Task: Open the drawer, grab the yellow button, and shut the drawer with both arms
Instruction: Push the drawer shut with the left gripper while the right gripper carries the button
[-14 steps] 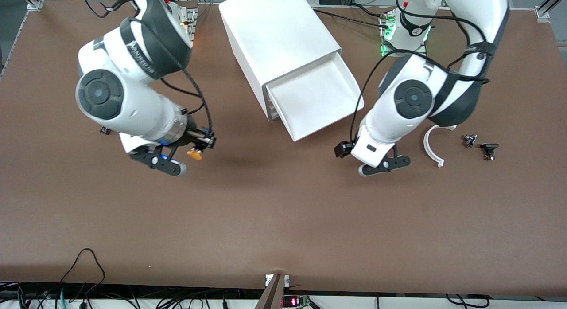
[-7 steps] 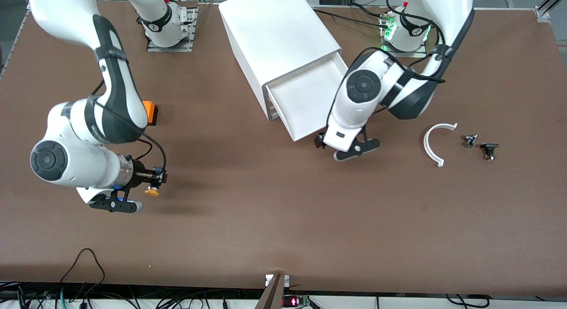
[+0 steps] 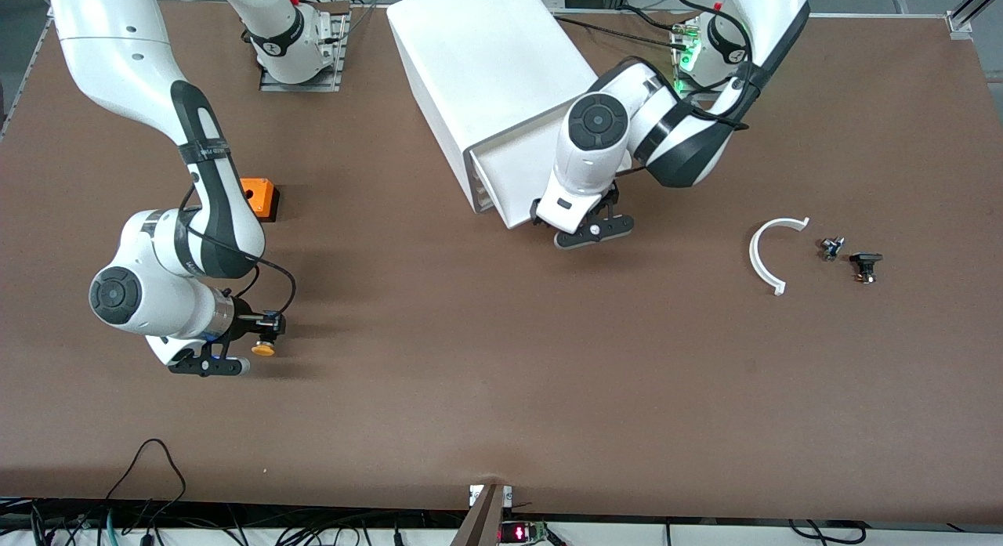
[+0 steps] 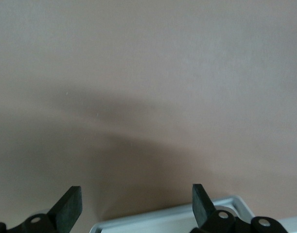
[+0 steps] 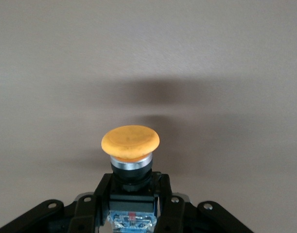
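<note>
Holding the button (image 3: 263, 348) by its black-and-blue body, the right claw (image 3: 258, 344) hangs low over bare tabletop (image 3: 501, 389) toward the right arm's end, clamped tight with the orange cap (image 5: 131, 142) jutting out past its fingertips, likely so the part can be set down clear of the cabinet (image 3: 490, 68). The left claw (image 3: 584, 231) hovers with jaws spread wide and empty at the cream front of the drawer (image 3: 505, 182), which stands pulled out, apparently placed to push it shut.
</note>
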Available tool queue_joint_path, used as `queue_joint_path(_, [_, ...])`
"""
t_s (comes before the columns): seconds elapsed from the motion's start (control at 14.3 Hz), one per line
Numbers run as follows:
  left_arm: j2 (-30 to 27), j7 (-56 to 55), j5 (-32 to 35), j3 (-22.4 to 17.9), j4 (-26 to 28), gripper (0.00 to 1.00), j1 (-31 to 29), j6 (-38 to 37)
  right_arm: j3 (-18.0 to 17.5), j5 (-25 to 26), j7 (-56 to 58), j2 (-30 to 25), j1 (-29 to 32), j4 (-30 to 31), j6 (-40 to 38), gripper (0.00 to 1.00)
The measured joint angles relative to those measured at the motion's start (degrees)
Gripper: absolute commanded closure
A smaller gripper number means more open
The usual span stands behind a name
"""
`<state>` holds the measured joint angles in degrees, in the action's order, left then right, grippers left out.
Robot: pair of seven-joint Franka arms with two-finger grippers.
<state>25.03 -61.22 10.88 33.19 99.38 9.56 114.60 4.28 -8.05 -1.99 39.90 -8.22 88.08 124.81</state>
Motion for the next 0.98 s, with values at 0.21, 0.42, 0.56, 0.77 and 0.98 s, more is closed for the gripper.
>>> queue_joint_path(0.21, [-0.28,-0.51,-0.75,2.0,0.53,0.0,0.04,-1.02,0.0,0.0,1.22,0.24,0.49,4.68,5.07,1.0])
queue_joint_path(0.42, [-0.32,-0.64,-3.98,2.84,1.29,0.0,0.1,-1.02,0.0,0.0,1.32,0.59,1.02,5.93,6.14,0.93])
queue_joint_path(0.56, [-0.33,-0.64,-5.2,3.73,1.79,0.0,0.09,-1.17,0.01,0.0,1.4,0.83,1.38,5.94,6.28,0.63])
queue_joint_path(0.77, [-0.49,-1.55,-7.37,5.3,2.86,0.0,0.07,-1.31,-0.01,-0.01,1.4,1.06,1.45,5.94,6.48,0.34])
queue_joint_path(0.98, [-0.52,-1.77,-10.36,5.62,3.32,0.0,0.1,-1.91,-0.15,-0.01,1.4,1.06,1.4,5.91,6.61,0.08])
